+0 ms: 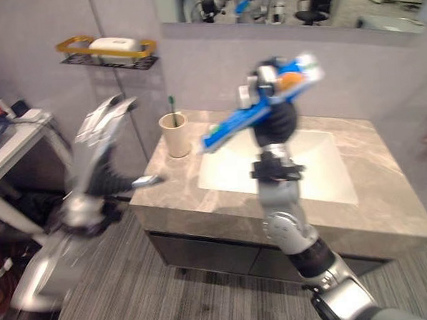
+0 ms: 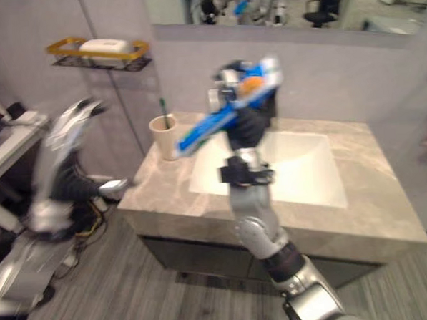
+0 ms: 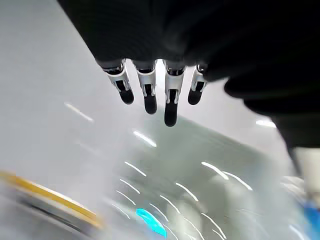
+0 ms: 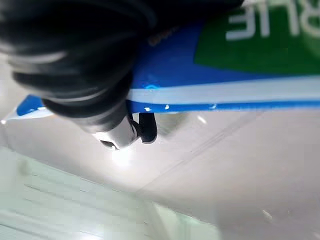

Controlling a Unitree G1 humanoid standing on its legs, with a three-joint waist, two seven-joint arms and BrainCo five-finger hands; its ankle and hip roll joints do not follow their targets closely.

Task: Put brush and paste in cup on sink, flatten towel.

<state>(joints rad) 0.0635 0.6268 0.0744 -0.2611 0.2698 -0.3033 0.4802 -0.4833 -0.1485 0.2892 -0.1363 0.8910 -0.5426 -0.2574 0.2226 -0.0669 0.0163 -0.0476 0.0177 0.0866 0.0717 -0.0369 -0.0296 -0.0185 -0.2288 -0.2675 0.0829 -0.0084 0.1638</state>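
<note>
My right hand (image 1: 277,125) is raised above the sink basin (image 1: 318,172), shut on a blue and white toothpaste tube (image 1: 257,113) that slants down toward the cup. In the right wrist view the tube (image 4: 225,85) lies across the hand, with a green patch on it. A beige cup (image 1: 174,134) stands at the counter's back left corner with a green toothbrush (image 1: 172,107) upright in it. My left hand (image 1: 109,114) hangs in the air left of the counter, apart from everything. Its fingers (image 3: 150,92) are straight and hold nothing.
The grey marble counter (image 1: 175,187) holds a white basin in its middle. A gold-rimmed wall shelf (image 1: 107,52) with a white object hangs above the left hand. A mirror (image 1: 298,1) is on the back wall. A white table (image 1: 12,145) stands at far left.
</note>
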